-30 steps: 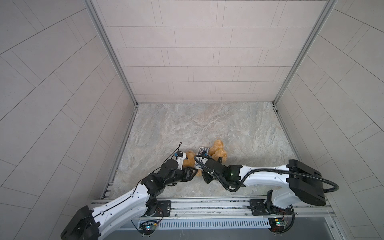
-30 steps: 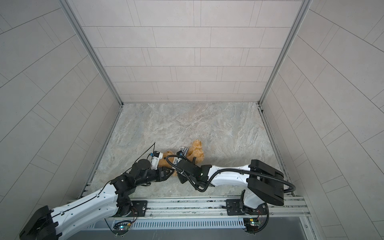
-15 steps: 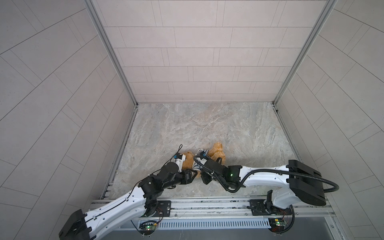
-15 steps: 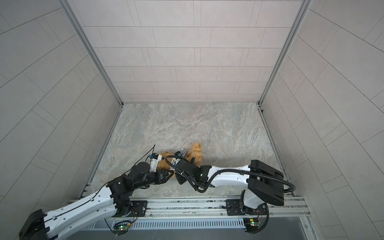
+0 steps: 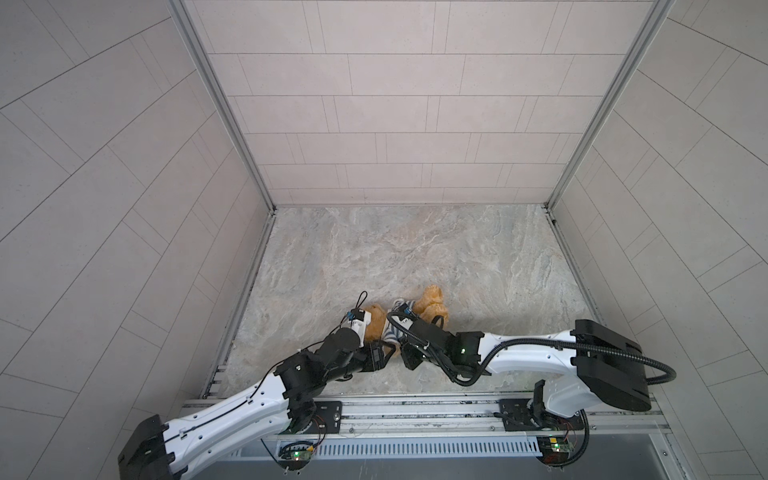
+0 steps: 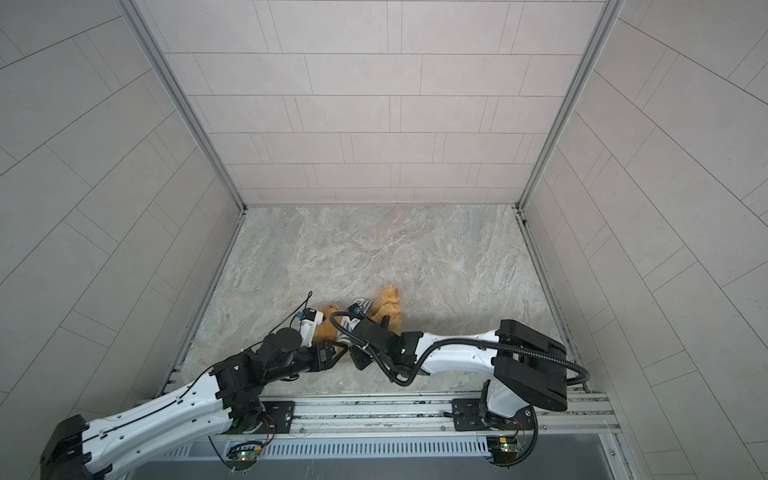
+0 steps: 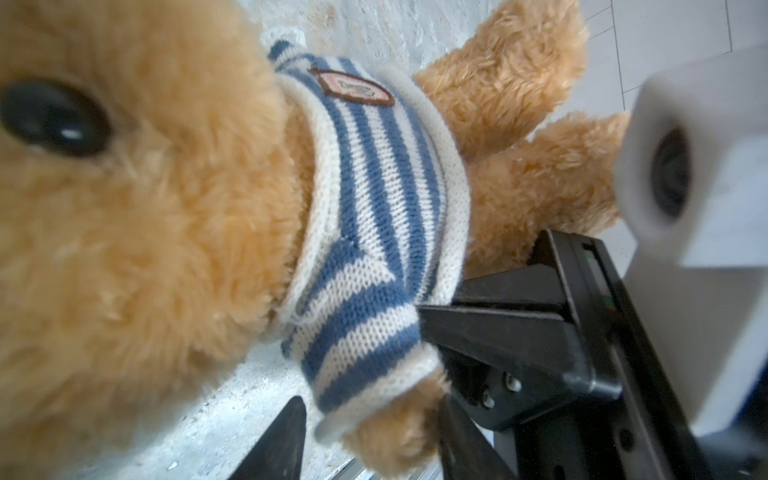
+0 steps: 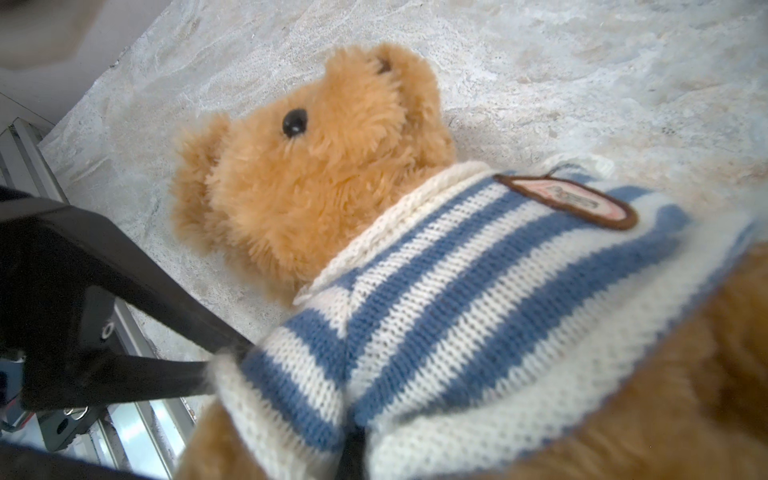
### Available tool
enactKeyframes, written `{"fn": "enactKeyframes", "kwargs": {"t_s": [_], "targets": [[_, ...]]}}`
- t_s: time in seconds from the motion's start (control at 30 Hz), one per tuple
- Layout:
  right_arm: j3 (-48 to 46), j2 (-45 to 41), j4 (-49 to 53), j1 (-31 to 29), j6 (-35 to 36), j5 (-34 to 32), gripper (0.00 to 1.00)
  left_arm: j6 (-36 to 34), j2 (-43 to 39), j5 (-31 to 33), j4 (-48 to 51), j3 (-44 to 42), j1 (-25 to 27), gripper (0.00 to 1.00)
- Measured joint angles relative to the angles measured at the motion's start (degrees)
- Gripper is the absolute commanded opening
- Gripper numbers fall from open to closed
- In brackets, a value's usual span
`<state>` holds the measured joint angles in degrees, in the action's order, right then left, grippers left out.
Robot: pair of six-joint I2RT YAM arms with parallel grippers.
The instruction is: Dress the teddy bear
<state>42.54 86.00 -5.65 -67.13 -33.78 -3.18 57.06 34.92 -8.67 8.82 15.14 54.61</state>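
Observation:
The golden-brown teddy bear (image 5: 432,302) (image 6: 388,304) lies on the marble floor with a blue-and-white striped shirt (image 7: 374,199) (image 8: 457,299) on its chest. Its head (image 8: 316,166) points left in both top views. My left gripper (image 7: 374,455) (image 5: 388,353) is open. Its fingers (image 7: 282,444) straddle the paw (image 7: 390,436) that sticks out of a sleeve. My right gripper (image 8: 353,455) (image 5: 398,338) is shut, pinching the shirt's knit by the armpit seam. In the top views the arms hide most of the bear's trunk.
Tiled walls (image 5: 124,208) close in three sides of the floor. The metal rail (image 5: 415,409) with both arm bases runs along the near edge, close behind the grippers. Both grippers crowd together at the bear, and the right wrist camera housing (image 7: 698,166) is close to the left one.
The left jaws have spread wider around the paw. The left arm has drawn back slightly toward the near rail. The bear has slid a little to the left and toward the near rail, and the right gripper has hardly shifted.

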Motion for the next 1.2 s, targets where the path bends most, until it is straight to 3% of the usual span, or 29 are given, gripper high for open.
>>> {"fn": "enactKeyframes", "kwargs": {"t_s": [0.17,0.4,0.53,0.7,0.9,1.2], "targets": [[-1.0,0.8,-3.2,0.0,0.2,0.2,0.0,0.6,-2.0,1.5,2.3,0.7,1.5,0.56],[-1.4,1.0,-4.5,0.0,0.4,0.4,0.0,1.2,-0.7,2.8,4.4,1.2,2.4,0.39],[-1.4,1.0,-4.5,0.0,0.4,0.4,0.0,1.4,0.9,3.8,5.3,3.0,3.1,0.4],[-1.8,1.0,-5.4,0.0,0.4,0.4,0.0,1.5,-1.9,5.6,8.9,4.3,3.7,0.55],[-2.6,1.0,-6.7,0.0,0.4,0.4,0.0,1.2,-4.5,6.4,12.8,6.0,3.9,0.44],[-4.3,0.4,-8.5,0.0,0.6,0.5,0.0,1.2,0.7,6.6,12.0,7.6,6.0,0.41]]}}
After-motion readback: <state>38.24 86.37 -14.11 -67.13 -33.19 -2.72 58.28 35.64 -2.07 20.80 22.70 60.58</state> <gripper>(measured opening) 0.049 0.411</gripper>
